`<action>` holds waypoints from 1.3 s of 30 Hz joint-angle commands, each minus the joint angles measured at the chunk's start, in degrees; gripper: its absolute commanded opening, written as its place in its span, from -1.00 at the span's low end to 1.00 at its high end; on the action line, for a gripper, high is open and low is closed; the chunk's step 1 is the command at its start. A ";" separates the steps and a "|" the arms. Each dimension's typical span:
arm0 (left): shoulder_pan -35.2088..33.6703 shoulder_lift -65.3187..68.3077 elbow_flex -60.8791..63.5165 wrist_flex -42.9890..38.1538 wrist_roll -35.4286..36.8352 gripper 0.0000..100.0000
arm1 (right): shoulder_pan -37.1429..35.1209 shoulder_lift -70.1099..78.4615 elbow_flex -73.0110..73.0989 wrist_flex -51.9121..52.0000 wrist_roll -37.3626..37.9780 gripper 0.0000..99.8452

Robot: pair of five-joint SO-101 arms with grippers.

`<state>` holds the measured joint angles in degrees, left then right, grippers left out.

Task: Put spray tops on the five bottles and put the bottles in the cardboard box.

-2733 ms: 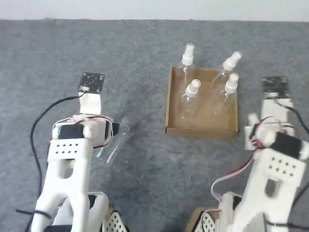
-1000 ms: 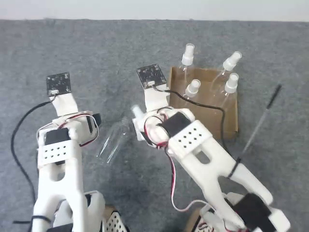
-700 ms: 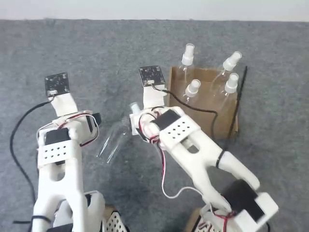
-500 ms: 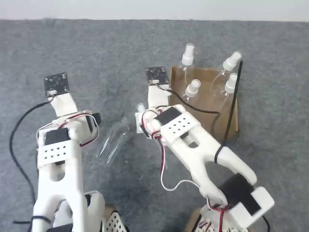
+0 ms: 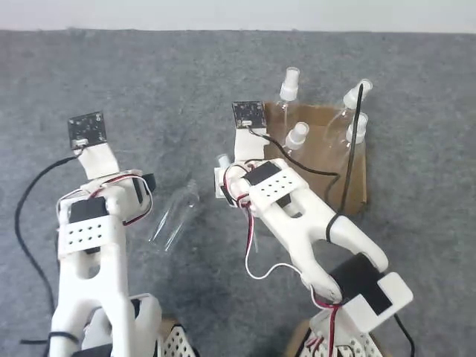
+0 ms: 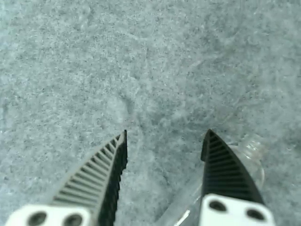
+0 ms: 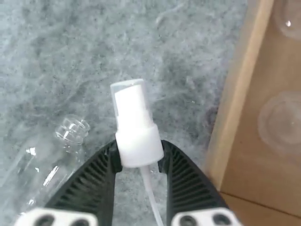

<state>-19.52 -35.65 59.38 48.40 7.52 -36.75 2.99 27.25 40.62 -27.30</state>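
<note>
Your right end effector (image 7: 138, 149) grasps the spray top (image 7: 134, 123); your left end effector (image 6: 167, 136) is released beside the bottle (image 5: 175, 216). Slide the tube straight into its neck.

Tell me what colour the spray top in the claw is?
The spray top is white; the right wrist view shows it best.

White spray top (image 7: 135, 128), clear bottle (image 7: 70, 132), brown cardboard box (image 7: 239, 89) — grey speckled carpet (image 5: 149, 82).

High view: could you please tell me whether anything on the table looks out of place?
One clear bottle lies on its side on the grey mat, uncapped and outside the cardboard box, where four capped bottles sit. A spray top is in the right gripper.
</note>
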 commanded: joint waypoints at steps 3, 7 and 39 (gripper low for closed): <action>0.18 -2.20 -1.27 -1.67 0.44 -0.53 | 0.57 -0.84 -3.87 -1.10 -0.79 -0.96; 0.18 -2.20 -1.27 -1.67 0.44 -0.53 | 0.75 -0.84 -3.87 -1.10 -0.70 -0.96; -0.26 -2.29 1.10 -5.01 0.44 -0.53 | -2.07 -0.75 -7.03 -4.18 -7.47 -0.95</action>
<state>-19.43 -35.65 60.79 44.44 7.52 -37.19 2.99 25.58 37.45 -33.71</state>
